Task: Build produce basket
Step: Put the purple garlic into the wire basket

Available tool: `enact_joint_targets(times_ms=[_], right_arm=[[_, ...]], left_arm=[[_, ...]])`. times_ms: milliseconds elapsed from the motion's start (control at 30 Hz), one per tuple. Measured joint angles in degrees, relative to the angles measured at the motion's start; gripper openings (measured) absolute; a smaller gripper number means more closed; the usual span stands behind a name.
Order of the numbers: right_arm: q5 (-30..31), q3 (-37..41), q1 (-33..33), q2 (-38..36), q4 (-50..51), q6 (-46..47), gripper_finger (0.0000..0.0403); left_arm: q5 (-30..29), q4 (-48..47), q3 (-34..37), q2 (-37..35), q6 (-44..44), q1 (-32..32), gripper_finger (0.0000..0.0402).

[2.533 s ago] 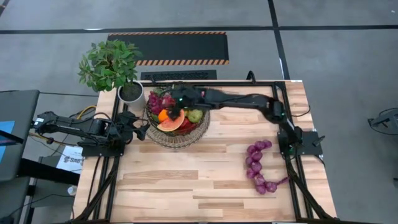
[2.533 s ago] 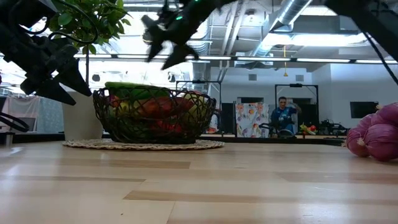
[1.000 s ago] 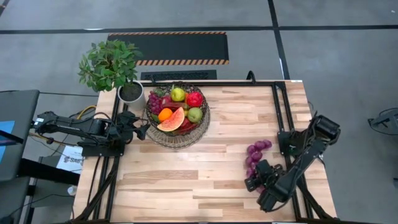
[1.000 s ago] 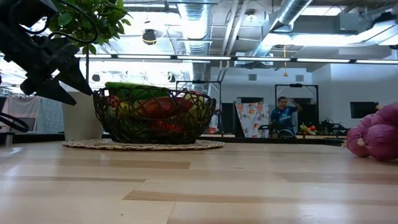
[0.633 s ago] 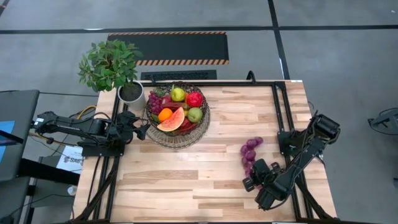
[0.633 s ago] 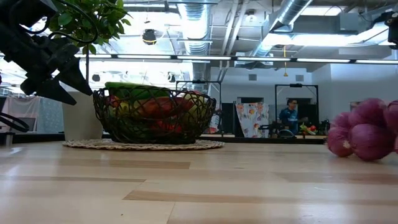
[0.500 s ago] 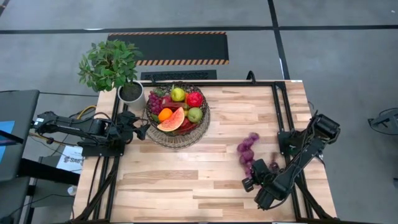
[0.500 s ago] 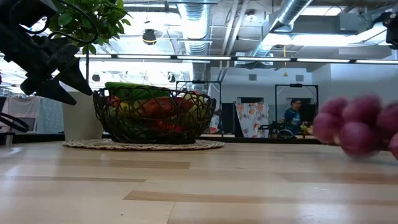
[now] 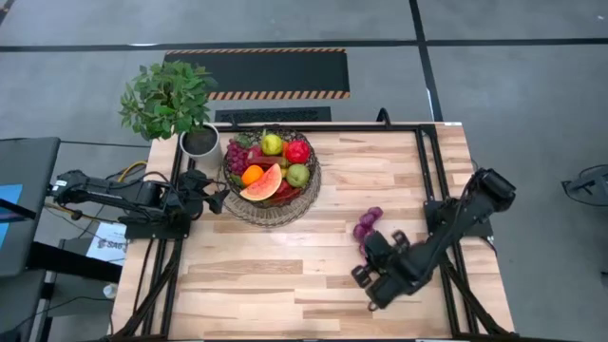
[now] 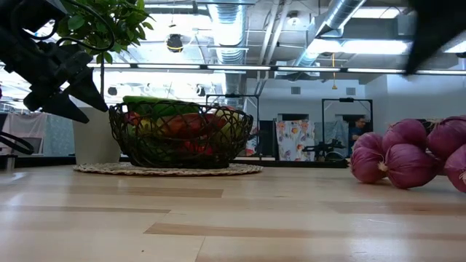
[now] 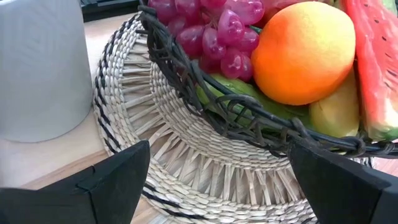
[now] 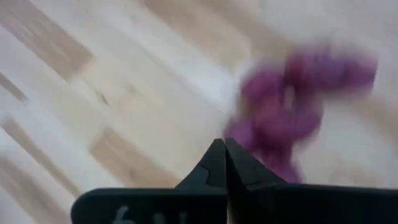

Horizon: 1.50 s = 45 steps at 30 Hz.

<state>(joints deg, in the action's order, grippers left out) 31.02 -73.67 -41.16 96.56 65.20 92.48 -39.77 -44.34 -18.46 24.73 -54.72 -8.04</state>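
The dark wire basket [image 9: 271, 180] stands on a round woven mat and holds a watermelon slice, an orange, a pear, a red apple and grapes. A string of large purple bulbs [image 9: 367, 222] lies on the table at the right; it also shows in the low view [image 10: 408, 156]. My right gripper [image 9: 366, 253] is shut at the string's near end. My left gripper [image 9: 217, 198] is open and empty beside the basket's left side, with the mat and basket wall ahead of it [image 11: 217, 205]. My right gripper has its fingers [image 12: 214, 163] shut at the near end of the purple string [image 12: 244, 134], coming from above and the table's near side. The gripper's own body hides the place of contact. The rest of the string lies on the table beyond the fingers.
A white pot [image 9: 199, 142] with a leafy plant stands at the table's far left corner, next to the basket. Bare wood lies between the basket and the purple string. Black frame rails [image 9: 432, 171] run along the table's edges.
My right gripper has gone toward the table's right edge and toward the near edge. The purple string has then been drawn along the table by it, from a stretched line near the right rail to a tighter cluster nearer the middle.
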Motion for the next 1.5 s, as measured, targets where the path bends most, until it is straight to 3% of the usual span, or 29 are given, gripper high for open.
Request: enact_joint_targets(times_ms=[133,300,433,600,800,967,1100,1500], right_arm=[[1.5,-6.1,3.9,-0.5,1.5,-8.2,0.0010],[-5.4,-6.7,4.3,-0.4,3.5,-9.8,0.0069],[-8.1,-3.0,3.7,-0.4,5.8,-5.4,0.0146],[-16.5,4.2,2.3,0.2,0.9,-1.7,0.0247],[-18.0,13.1,1.2,0.1,-12.3,0.2,0.0289],[-17.8,15.8,1.2,0.1,-15.8,-0.7,0.0286],[-17.7,16.5,1.2,0.0,-16.0,-0.8,0.0256],[-18.0,16.3,1.0,0.0,-16.2,-2.7,0.0040]], left_arm=[[0.0,0.0,0.0,0.0,0.2,0.0,0.0368],[0.0,0.0,0.0,0.0,0.9,0.0,0.0368],[0.0,-0.1,0.0,0.0,0.8,0.0,0.0368],[0.1,-0.2,0.0,0.0,1.0,0.0,0.0368],[0.1,-0.2,0.0,0.0,1.0,0.0,0.0368],[0.3,-0.2,0.0,0.0,0.4,0.0,0.0368],[0.3,-0.2,0.0,0.0,-0.3,0.0,0.0368],[0.9,-0.2,0.0,0.0,-1.7,0.0,0.0368]])
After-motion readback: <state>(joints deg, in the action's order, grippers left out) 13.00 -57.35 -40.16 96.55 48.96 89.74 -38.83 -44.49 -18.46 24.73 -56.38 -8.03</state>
